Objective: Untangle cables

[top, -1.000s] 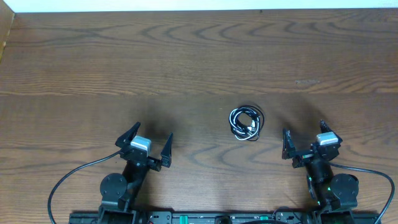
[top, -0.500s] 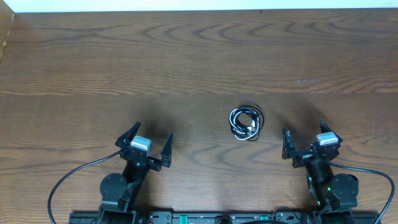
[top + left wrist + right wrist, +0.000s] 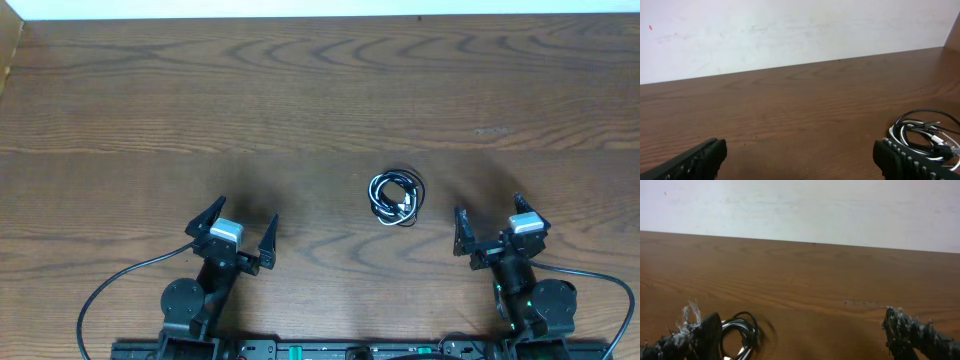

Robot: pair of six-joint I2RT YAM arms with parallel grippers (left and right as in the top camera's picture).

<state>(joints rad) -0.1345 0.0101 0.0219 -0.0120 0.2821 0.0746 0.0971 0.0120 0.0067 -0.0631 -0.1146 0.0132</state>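
Note:
The cables (image 3: pixel 396 197), one black and one white, lie coiled together in a small bundle on the wooden table (image 3: pixel 320 110), a little right of centre. My left gripper (image 3: pixel 233 228) stands open near the front edge, well left of the bundle. My right gripper (image 3: pixel 490 222) is open too, just right of and slightly nearer than the bundle. In the left wrist view the cables (image 3: pixel 926 136) sit at the far right, behind my right-hand finger; the left gripper (image 3: pixel 800 159) holds nothing. In the right wrist view the cables (image 3: pixel 740 332) lie beside my left-hand finger, and the right gripper (image 3: pixel 802 336) is empty.
A white wall (image 3: pixel 790 35) runs along the table's far edge. Thick black arm wires (image 3: pixel 120 285) trail at the front left and at the front right (image 3: pixel 600 290). A wooden ledge (image 3: pixel 10 50) shows at the far left corner.

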